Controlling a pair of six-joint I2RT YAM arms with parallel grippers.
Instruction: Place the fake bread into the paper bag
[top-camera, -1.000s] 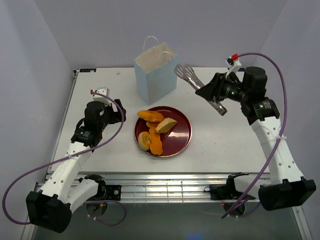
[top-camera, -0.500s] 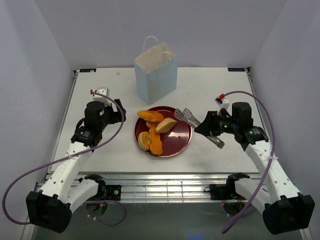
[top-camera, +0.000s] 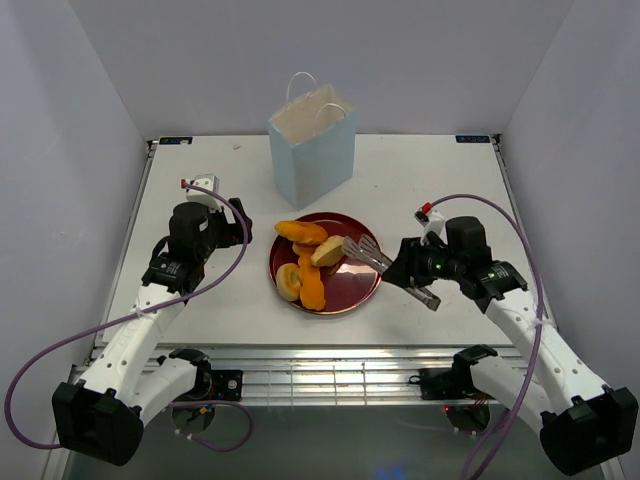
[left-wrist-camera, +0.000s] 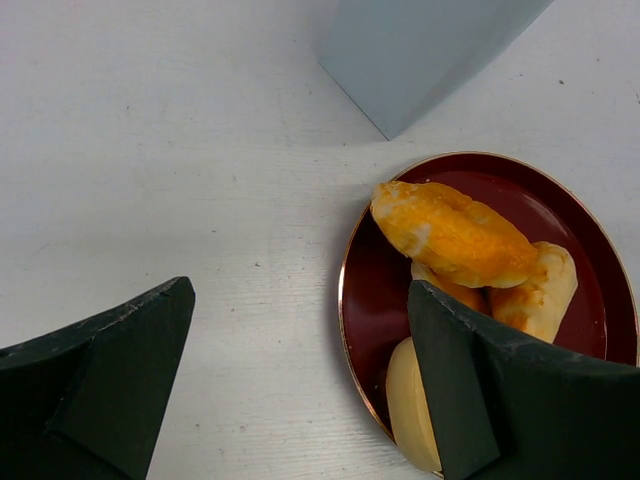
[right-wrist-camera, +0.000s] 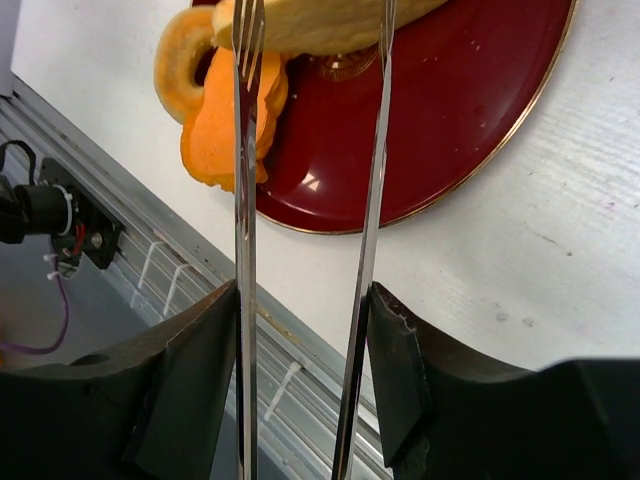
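- White tabletop (top-camera: 450, 190) between pale grey walls carries everything.
- Right gripper (right-wrist-camera: 300, 390), right of centre, clamps the metal tongs (right-wrist-camera: 243, 150). Their open tips hover by a pale roll (top-camera: 332, 250), not yet around it.
- Fake bread (top-camera: 300, 232) lies on the red plate (top-camera: 355, 285), mid-frame, so several pieces are left.
- Paper bag (top-camera: 315, 160) stands upper centre, its contents hidden.
- Left gripper (left-wrist-camera: 300, 340) gapes, holding nothing.

The fake bread (top-camera: 310, 262) lies heaped on the left half of a round dark red plate (top-camera: 356, 290). An orange croissant sits at the back, a pale tan roll beside it, and a ring and an orange stick lie nearer. The pale blue paper bag (top-camera: 315, 155) stands upright on the desk just behind, mouth open, white handles up.
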